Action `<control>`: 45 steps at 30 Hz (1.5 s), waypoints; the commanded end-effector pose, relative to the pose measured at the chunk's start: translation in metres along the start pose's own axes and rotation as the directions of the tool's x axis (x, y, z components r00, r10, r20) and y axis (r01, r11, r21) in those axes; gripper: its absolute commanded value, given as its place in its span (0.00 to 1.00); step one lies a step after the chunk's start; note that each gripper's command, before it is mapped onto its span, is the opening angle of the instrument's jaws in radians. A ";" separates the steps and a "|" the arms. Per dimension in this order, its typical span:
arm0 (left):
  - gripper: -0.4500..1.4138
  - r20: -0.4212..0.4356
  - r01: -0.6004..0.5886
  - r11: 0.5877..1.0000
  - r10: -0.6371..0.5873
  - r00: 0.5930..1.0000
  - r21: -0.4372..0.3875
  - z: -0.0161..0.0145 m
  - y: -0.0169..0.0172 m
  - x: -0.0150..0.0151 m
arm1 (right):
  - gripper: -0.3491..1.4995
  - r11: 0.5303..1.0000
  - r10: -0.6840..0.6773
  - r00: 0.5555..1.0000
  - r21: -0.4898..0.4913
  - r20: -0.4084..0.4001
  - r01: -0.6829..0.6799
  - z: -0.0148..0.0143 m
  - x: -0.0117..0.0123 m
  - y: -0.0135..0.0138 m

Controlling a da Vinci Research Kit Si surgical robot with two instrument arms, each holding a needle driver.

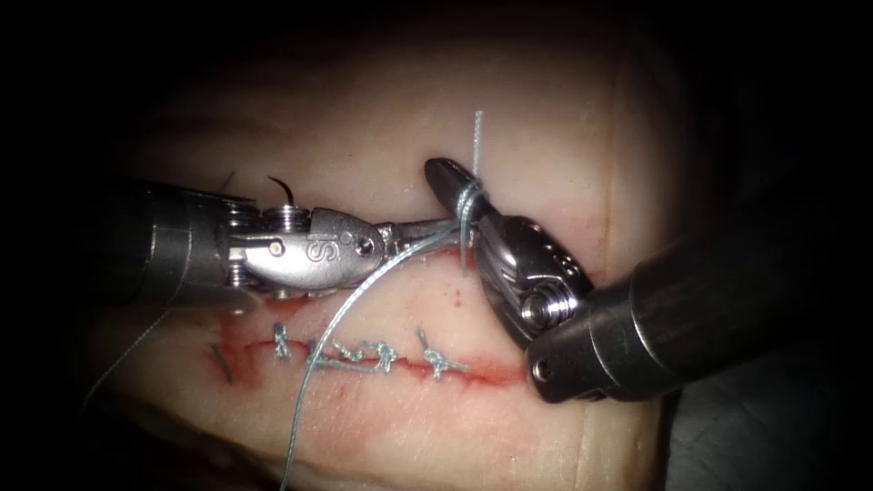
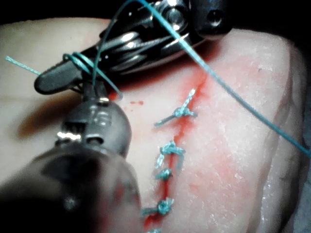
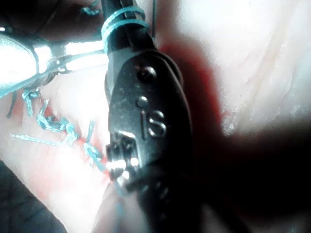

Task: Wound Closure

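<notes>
The tissue (image 1: 536, 118) carries a horizontal cut (image 1: 496, 373) closed by several knotted stitches (image 1: 364, 355). My right tool (image 1: 442, 175) reaches up and to the left above the cut. Its jaws are shut, with blue thread (image 1: 468, 196) wound round them and a short tail (image 1: 478, 132) standing straight up. My left tool (image 1: 433, 228) comes in from the left, its thin jaws shut on the thread right beside that wrap. From there a long strand (image 1: 336, 318) curves down across the cut. A dark curved tip (image 1: 284, 188) pokes up behind the left wrist; I cannot tell whether it is the needle.
Red fluid (image 1: 459, 295) speckles the tissue between the tools and the cut. A thin loose strand (image 1: 127, 356) trails off at the lower left. In the left wrist view, the stitches (image 2: 170, 150) run along the red cut, and the wrapped right jaws (image 2: 51, 80) lie across the left tool's tip (image 2: 92, 91).
</notes>
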State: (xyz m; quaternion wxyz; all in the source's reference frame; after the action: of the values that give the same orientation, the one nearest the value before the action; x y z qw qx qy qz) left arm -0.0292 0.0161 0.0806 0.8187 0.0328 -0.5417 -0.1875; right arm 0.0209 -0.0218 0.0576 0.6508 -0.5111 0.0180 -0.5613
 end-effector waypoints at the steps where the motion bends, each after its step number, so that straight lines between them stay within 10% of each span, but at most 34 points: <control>1: 0.00 0.001 0.000 1.000 0.000 1.000 0.000 0.0007 0.0001 0.0002 | 0.00 1.000 0.002 1.000 -0.002 0.002 -0.002 0.0007 0.0006 0.0002; 6: 0.00 -0.001 0.000 1.000 0.000 1.000 -0.011 0.0007 0.0002 0.0001 | 0.00 0.997 -0.005 1.000 0.074 -0.001 0.005 0.0007 0.0011 0.0002; 13: 0.00 -0.004 0.001 1.000 -0.001 1.000 -0.024 0.0007 0.0003 0.0001 | 0.25 0.969 -0.059 0.998 0.238 -0.015 0.061 0.0006 0.0012 -0.0001; 27: 0.00 -0.007 0.001 0.999 -0.001 1.000 -0.033 0.0007 0.0004 0.0002 | 0.42 0.959 -0.121 0.992 0.255 -0.021 0.123 0.0008 0.0010 0.0000; 45: 0.00 -0.021 -0.005 0.999 0.004 1.000 -0.042 0.0015 0.0001 0.0006 | 0.40 0.951 -0.143 0.989 0.274 -0.026 0.145 0.0003 0.0021 0.0007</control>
State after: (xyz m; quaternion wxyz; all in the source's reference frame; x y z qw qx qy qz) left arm -0.0299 0.0160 0.0813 0.8255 0.0165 -0.5285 -0.1972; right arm 0.0215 -0.0231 0.0580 0.6738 -0.4104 -0.0989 -0.6065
